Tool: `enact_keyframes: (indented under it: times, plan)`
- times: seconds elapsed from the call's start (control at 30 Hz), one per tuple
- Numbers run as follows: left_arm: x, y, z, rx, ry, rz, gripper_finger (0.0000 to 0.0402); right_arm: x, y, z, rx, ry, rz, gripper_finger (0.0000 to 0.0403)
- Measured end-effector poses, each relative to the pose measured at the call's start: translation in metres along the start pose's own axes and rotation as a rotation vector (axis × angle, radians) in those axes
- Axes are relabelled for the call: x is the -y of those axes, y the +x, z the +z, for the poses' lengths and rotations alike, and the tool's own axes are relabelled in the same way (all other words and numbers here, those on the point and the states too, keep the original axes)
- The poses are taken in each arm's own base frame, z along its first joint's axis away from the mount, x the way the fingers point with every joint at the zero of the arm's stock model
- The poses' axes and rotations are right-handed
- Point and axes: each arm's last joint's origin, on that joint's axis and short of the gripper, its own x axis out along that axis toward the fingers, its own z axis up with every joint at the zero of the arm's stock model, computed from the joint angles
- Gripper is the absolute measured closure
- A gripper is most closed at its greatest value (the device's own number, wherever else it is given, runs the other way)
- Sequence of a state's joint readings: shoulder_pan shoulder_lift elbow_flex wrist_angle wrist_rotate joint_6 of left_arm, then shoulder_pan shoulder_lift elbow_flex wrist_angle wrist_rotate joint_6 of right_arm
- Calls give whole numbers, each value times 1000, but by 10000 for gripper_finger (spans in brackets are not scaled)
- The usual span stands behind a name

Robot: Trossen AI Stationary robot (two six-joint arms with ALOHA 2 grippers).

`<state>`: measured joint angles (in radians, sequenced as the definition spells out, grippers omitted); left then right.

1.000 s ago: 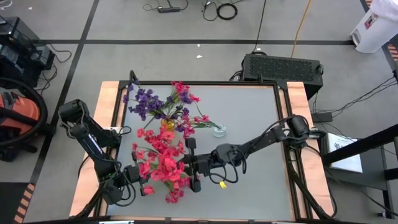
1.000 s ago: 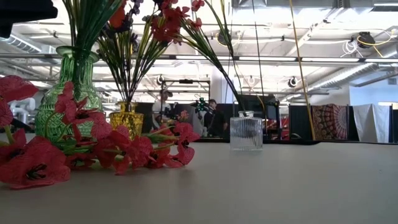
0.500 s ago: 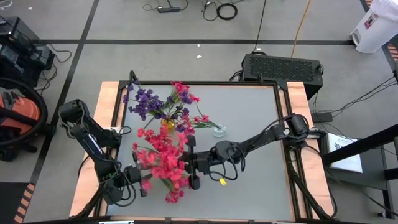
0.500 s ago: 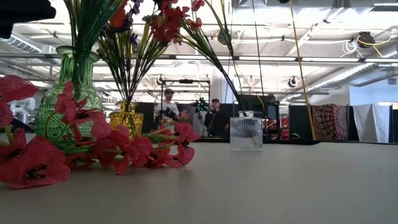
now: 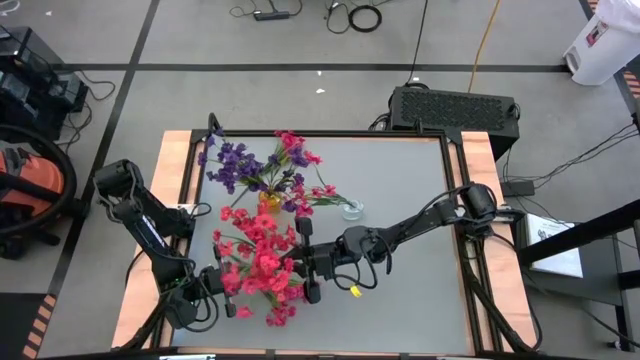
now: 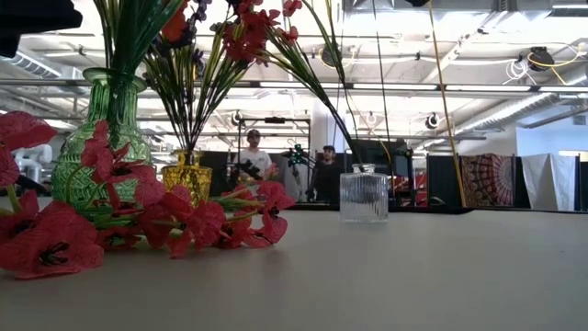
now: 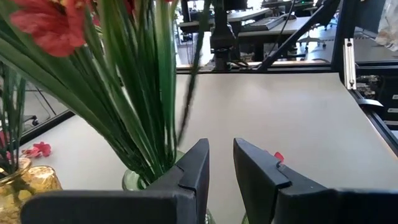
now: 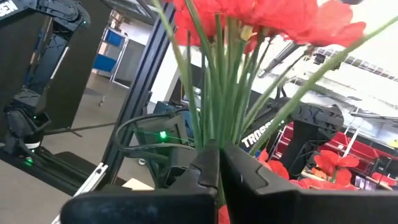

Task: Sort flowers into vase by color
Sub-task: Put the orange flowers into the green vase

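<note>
Red flowers (image 5: 262, 258) form a bunch near the table's front left. Right gripper (image 5: 308, 262) clamps the bunch's green stems (image 8: 219, 93) between closed fingers. Left gripper (image 5: 228, 292) sits just beside the bunch, fingers (image 7: 194, 171) a narrow gap apart, nothing between them. Red flowers (image 5: 232, 160) stand in the green vase (image 6: 99, 147); yellow vase (image 6: 187, 176) and clear vase (image 6: 364, 195) stand behind.

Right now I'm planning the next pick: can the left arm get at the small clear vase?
Probably not easily: the clear vase stands beyond the red flowers and the right gripper, which block the left gripper.
</note>
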<state>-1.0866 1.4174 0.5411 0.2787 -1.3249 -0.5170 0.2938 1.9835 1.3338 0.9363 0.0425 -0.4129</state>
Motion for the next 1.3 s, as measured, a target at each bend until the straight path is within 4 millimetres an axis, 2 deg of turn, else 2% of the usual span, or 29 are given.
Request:
enact_keyframes:
  times: [0.5,1.07,1.3]
  plan:
    - [0,0,0,-7,0,-11,320,-2,0,-3,-17,-10,32,403]
    - [0,0,0,-6,0,-11,320,4,0,-3,-3,96,6,403]
    - [0,3,0,-17,-1,-14,320,1,2,-16,31,78,-11,403]
